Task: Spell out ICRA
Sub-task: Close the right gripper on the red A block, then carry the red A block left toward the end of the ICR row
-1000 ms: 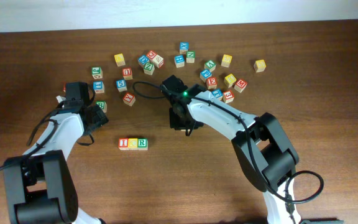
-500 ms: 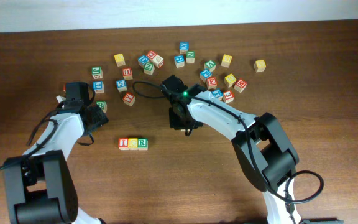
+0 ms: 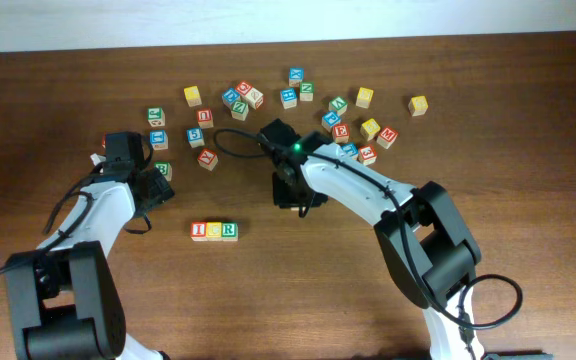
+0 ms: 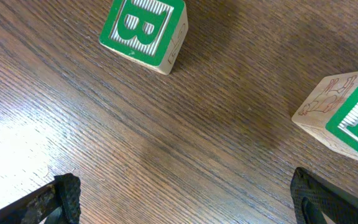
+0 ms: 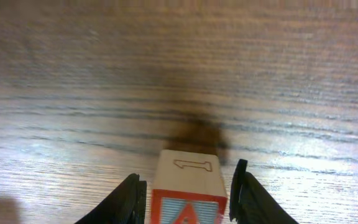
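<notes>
**Clerk:** Item one, the row?

**Keeper:** I cube [image 3: 199, 231], yellow cube [image 3: 214, 231] and R cube [image 3: 229, 231]. They sit side by side and touching on the counter [image 3: 298, 290], near-left of centre. The place just right of the R cube is vacant.

**Clerk:** Item two, the A cube?

**Keeper:** The A cube [image 5: 188, 208] sits between the jaws of the right tool [image 5: 188, 171], red letter toward the wrist camera. It is hidden under that tool in the overhead view, to the right of the row and a little farther back. A thin sliver shows on each side of it, so I cannot tell whether the jaws are pressing or merely flanking it.

**Clerk:** Item three, the left tool?

**Keeper:** The left tool [image 4: 188, 205] is spread wide and holds nothing. It is over bare wood near a green B cube [image 4: 143, 28], well left of the row.

**Clerk:** Handling notes for the step in hand?

**Keeper:** My judgement:
- Confirm a firm hold on the A cube before travelling.
- Bring it in from the right, low over the counter, clear of the loose cubes [image 3: 340, 130] at the far side.
- With the jaws on its left and right faces, see that no finger wedges against the R cube.
- Line it up with the row, letter up like the others.
- Set it down touching the R cube and let go only once it rests flat.
- The risk is nudging the row askew.
</notes>
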Motion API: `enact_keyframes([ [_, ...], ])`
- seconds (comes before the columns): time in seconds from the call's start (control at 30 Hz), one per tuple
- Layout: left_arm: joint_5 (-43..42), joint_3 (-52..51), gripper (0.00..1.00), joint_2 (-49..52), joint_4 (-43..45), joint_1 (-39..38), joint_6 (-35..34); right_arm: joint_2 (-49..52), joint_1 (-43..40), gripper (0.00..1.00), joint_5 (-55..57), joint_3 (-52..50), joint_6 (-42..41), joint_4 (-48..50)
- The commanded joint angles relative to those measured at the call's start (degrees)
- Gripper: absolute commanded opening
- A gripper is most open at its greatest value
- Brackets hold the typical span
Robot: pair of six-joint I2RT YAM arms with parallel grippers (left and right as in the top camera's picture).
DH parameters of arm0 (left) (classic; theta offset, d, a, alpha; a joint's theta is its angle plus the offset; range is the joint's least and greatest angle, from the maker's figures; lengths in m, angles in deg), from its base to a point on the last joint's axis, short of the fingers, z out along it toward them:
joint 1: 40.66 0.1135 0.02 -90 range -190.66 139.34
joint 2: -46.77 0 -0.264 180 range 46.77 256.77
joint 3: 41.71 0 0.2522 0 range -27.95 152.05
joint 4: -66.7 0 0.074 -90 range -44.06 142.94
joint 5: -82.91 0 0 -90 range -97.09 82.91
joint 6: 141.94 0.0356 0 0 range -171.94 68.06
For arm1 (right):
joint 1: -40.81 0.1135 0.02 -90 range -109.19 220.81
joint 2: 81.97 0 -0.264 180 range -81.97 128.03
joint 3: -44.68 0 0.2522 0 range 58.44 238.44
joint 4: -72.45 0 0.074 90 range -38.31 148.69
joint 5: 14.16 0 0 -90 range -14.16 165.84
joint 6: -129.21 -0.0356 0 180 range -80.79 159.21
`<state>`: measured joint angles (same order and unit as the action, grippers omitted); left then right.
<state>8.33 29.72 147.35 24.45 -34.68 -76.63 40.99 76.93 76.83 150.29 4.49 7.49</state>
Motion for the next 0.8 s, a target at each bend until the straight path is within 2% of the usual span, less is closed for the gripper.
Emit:
enact_keyframes([
  [0.0, 0.0, 0.6, 0.99, 0.5, -0.1, 0.1, -0.1, -0.1, 0.3, 0.34, -0.1, 1.8, -0.5, -0.4],
  [0.13, 0.0, 0.6, 0.99, 0.5, -0.1, 0.1, -0.1, -0.1, 0.3, 0.27, -0.4, 1.8, -0.5, -0.9],
  [0.37, 0.0, 0.6, 0.99, 0.5, -0.1, 0.1, -0.1, -0.1, 0.4, 0.23, -5.0, 1.8, -0.5, -2.0],
  [0.77, 0.0, 0.6, 0.99, 0.5, -0.1, 0.1, -0.1, -0.1, 7.5, 0.22, -6.8, 1.8, -1.5, -2.6],
])
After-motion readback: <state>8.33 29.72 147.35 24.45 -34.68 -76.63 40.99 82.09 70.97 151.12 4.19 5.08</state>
